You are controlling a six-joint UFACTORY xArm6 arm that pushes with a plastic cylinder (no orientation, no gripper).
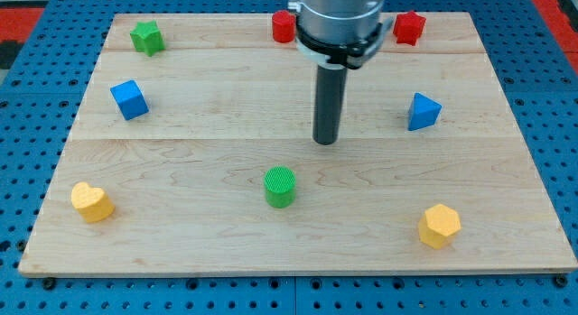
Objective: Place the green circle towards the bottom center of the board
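The green circle (280, 186), a short round cylinder, stands on the wooden board (298, 252) a little left of centre, in the lower half. My tip (325, 141) is at the end of the dark rod, near the board's middle. It is above and to the right of the green circle, apart from it by about a block's width.
A green star (146, 37) sits at the top left. A red cylinder (284, 26) and a red star (409, 28) sit at the top. A blue cube (129, 99) lies left, a blue wedge (423, 111) right. A yellow heart (91, 202) and a yellow hexagon (439, 226) sit at the bottom corners.
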